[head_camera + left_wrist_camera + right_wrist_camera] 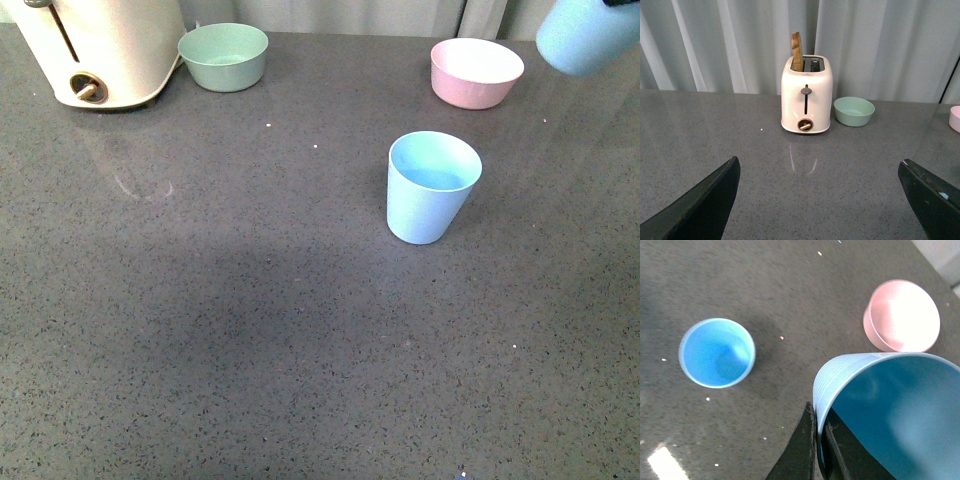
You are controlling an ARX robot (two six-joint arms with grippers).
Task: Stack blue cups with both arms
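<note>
Blue cup (432,190) stands on speckled countertop (250,350) before curtains (730,45).

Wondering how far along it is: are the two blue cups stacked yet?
No, one cup stands alone on the table while the right gripper holds the other cup apart from it.

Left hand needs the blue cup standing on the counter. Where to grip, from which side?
Take the standing blue cup by its outer wall, coming in from the robot's left. It's upright, open mouth up, tapering to the base, so grip high, just under the rim; that likely leaves the mouth free for the held cup.
</note>
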